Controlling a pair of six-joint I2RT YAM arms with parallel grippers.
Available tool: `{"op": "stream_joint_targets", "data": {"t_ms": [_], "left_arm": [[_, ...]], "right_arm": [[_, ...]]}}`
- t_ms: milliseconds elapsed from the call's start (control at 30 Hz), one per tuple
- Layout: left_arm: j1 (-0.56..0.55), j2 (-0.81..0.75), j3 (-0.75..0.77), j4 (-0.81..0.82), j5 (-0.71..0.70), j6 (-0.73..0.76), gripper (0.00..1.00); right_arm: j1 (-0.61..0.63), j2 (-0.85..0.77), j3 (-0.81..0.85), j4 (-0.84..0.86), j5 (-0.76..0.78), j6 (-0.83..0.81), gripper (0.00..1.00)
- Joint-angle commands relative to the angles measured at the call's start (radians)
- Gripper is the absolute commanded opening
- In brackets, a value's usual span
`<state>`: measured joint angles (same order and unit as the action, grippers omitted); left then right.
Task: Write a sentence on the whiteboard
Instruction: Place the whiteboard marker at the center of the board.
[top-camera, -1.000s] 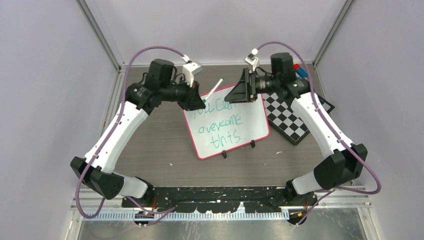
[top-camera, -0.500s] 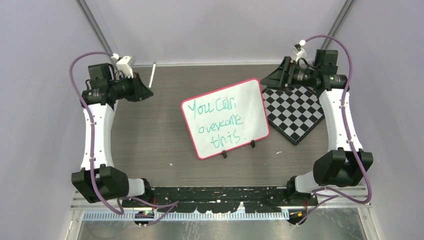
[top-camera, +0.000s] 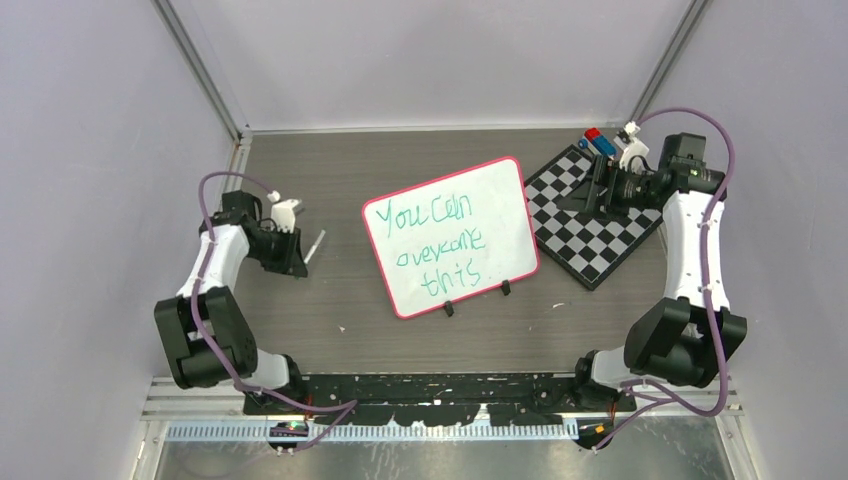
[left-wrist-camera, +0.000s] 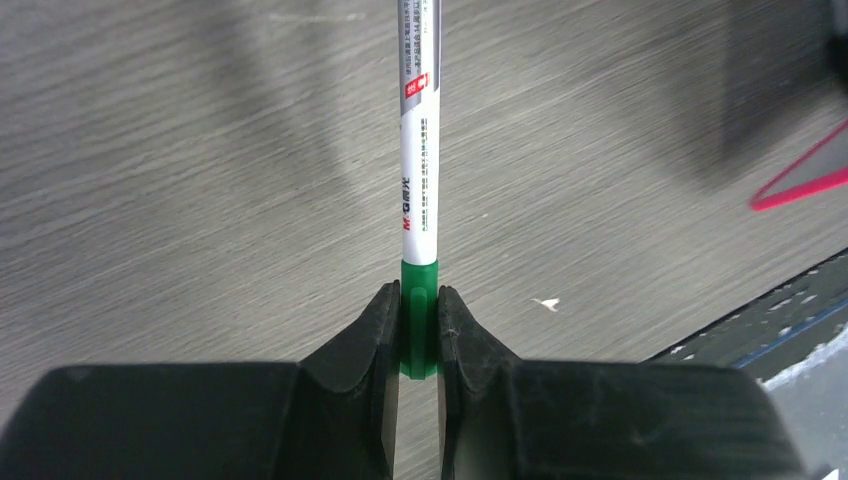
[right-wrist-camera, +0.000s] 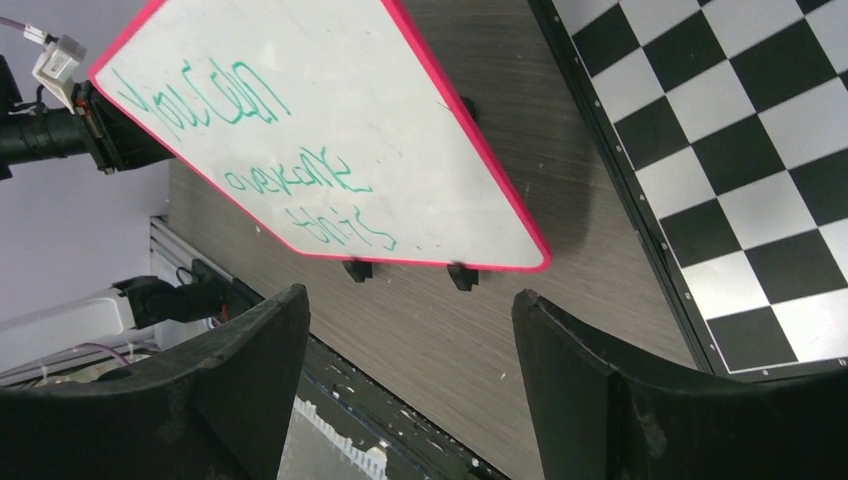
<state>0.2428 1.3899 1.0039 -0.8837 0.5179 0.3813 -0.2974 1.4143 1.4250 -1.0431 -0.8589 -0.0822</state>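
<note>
Three lines of green marker handwriting (top-camera: 438, 243), "You can overcome this", fill the flat white pink-rimmed whiteboard (top-camera: 505, 220) mid-table. Left gripper (left-wrist-camera: 418, 330) pinches a white-barrelled green marker (left-wrist-camera: 417, 150), axis toward 1 o'clock; whiteboard at its 3 o'clock. Right gripper (right-wrist-camera: 407, 320) gapes empty.

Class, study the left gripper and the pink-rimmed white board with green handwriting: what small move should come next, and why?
Probably lower the left gripper and release the white green-ended marker pen onto the grey wood-grain table. The green handwritten sentence on the pink-rimmed whiteboard looks complete, and the marker is held beside the board, off it.
</note>
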Motion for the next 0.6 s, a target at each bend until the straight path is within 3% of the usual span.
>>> {"op": "stream_joint_targets", "data": {"t_ms": [0, 367, 567], "left_arm": [[0.008, 0.058, -0.048, 0.103, -0.091, 0.069, 0.0], [-0.005, 0.182, -0.049, 0.12, -0.194, 0.092, 0.22], [-0.035, 0.213, -0.077, 0.127, -0.261, 0.117, 0.26]], "right_arm": [[-0.02, -0.06, -0.03, -0.033, 0.04, -0.09, 0.79], [-0.028, -0.056, -0.084, -0.031, 0.055, -0.106, 0.81], [-0.035, -0.039, -0.072, -0.046, 0.059, -0.118, 0.81]]}}
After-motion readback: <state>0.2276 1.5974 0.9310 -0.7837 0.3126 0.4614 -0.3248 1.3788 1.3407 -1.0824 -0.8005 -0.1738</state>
